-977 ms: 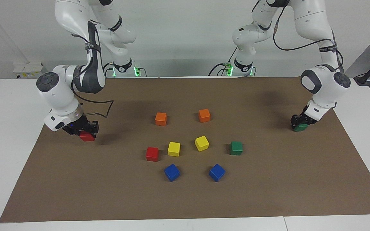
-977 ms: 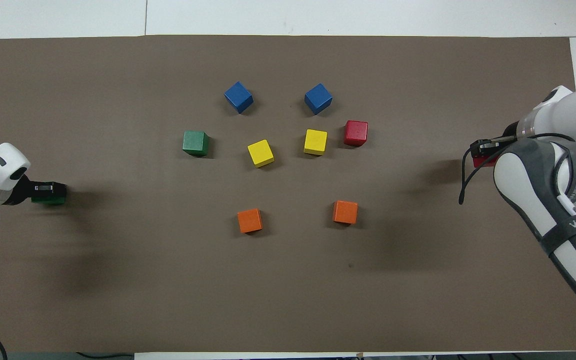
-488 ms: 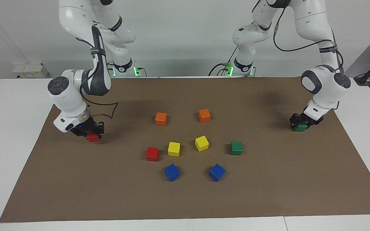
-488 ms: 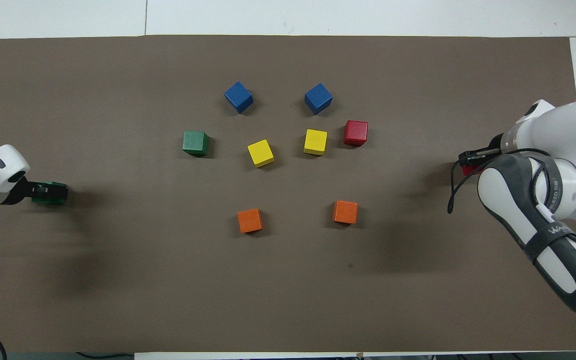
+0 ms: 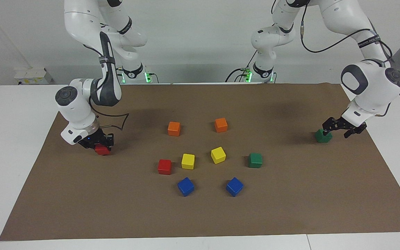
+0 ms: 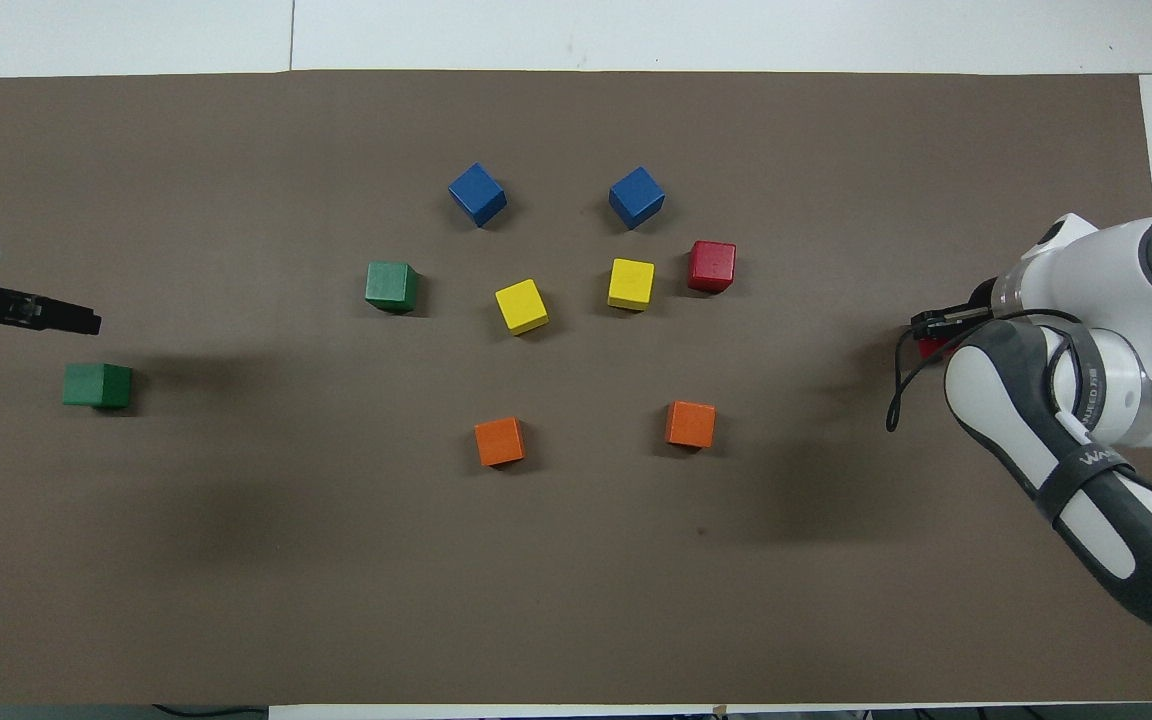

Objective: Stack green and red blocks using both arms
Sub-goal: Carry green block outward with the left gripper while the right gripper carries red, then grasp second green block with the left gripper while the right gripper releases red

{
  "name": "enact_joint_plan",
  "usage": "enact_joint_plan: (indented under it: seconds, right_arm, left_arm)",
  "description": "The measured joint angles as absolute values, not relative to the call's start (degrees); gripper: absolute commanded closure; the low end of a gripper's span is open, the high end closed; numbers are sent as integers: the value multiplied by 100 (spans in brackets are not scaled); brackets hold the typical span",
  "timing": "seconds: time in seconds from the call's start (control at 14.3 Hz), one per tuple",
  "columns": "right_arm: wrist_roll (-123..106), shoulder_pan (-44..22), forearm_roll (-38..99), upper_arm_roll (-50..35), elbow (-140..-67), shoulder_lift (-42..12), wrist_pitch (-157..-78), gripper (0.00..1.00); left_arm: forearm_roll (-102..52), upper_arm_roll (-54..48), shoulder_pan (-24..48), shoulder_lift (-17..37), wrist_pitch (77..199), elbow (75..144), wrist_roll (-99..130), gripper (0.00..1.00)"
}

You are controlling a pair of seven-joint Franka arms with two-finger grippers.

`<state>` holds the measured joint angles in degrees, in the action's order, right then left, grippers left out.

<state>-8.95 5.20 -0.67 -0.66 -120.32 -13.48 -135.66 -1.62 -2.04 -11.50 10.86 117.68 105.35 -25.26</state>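
Since the earlier frames the left gripper (image 5: pixel 342 127) has let go of its green cube (image 5: pixel 323 135) and lifted off; its fingers are now spread and empty, just above and beside the cube, which sits on the brown mat (image 5: pixel 290 208) at the left arm's end. The right gripper (image 5: pixel 99 142) has carried its red cube (image 5: pixel 102 149) a little toward the middle and is clenched on it, low over the mat at the right arm's end. In the overhead view, taking the yellow cubes (image 6: pixel 521 305) as the clock's centre, the second green cube (image 6: pixel 392 285) lies at about nine o'clock, the second red cube (image 6: pixel 712 265) at about two, the blue cubes (image 6: pixel 477 194) toward twelve and the orange cubes (image 6: pixel 500 441) toward six. The cubes look small, rigid, light and glossy, so likely a bit slippery; I would pinch two flat opposite faces squarely, near mid-height. The only writing I can make out is on the right arm's strap, starting "WA"; the rest is unreadable.
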Motion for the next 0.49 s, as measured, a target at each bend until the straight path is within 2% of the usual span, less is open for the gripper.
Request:
enact_joint_plan:
  seconds: [0.35,0.42,0.49]
  right_arm:
    - [-897,541,-67,-66,-12048,-1499,-13730,100]
    - [-897,541,-67,-66,-12048,-1500,-13731,71]
    - [-897,541,-67,-66,-12048,-1500,-13731,19]
  left_arm:
    - [-183,-247,243,1200,11365,9713,-680,0]
    - [-231,-254,476,1250,11365,9640,-426,0]
    - [-377,-254,643,1308,11366,9599,-284,0]
